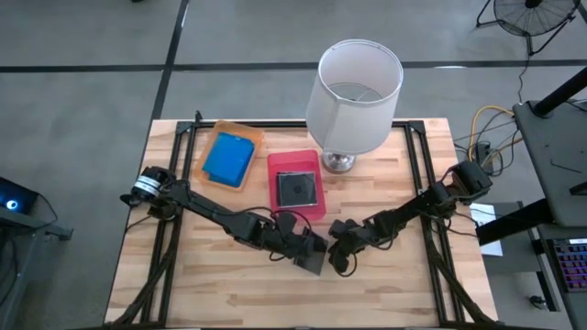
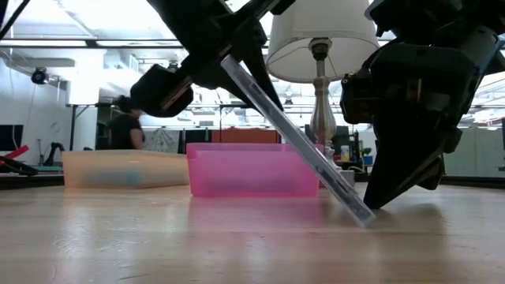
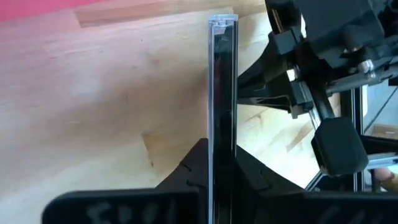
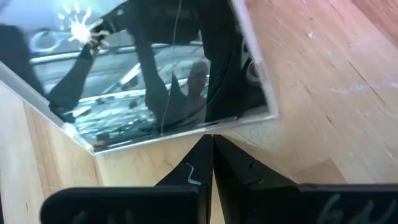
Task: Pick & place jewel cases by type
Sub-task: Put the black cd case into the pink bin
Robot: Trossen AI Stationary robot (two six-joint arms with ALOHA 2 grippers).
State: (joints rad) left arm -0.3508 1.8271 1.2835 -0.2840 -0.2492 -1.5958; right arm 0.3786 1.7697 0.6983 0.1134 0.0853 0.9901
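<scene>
A dark grey/clear square jewel case (image 2: 293, 136) stands tilted on the table between both grippers; in the high view the case (image 1: 313, 262) is at the table's middle near side. My left gripper (image 3: 221, 149) is shut on it. My right gripper (image 4: 211, 142) is shut, with its tips at the case's lower edge. Another dark case (image 1: 296, 189) lies flat in the pink tray (image 1: 274, 165). A bright blue case (image 1: 228, 159) lies in the orange tray (image 1: 207, 147). My left gripper (image 2: 229, 55) pinches the case's upper edge (image 3: 222, 134) between its two fingers, coming slanting down from the table's left. The case is seen edge-on between them. It leans steeply, its lower edge (image 2: 361, 213) on the table. My right gripper (image 2: 377, 203) points slanting down from the table's right. Its shut fingertips (image 4: 208, 146) stand against the case's lower edge (image 4: 186, 134) at the table top. I cannot tell for sure that they touch.
A white-shaded lamp (image 1: 359, 87) stands on its metal foot (image 1: 337, 162) behind the pink tray, at the far middle of the table. The two trays sit side by side from the far left to the far middle. Bare wood (image 1: 220, 284) stretches along the near edge. A person (image 2: 126, 122) is in the room beyond.
</scene>
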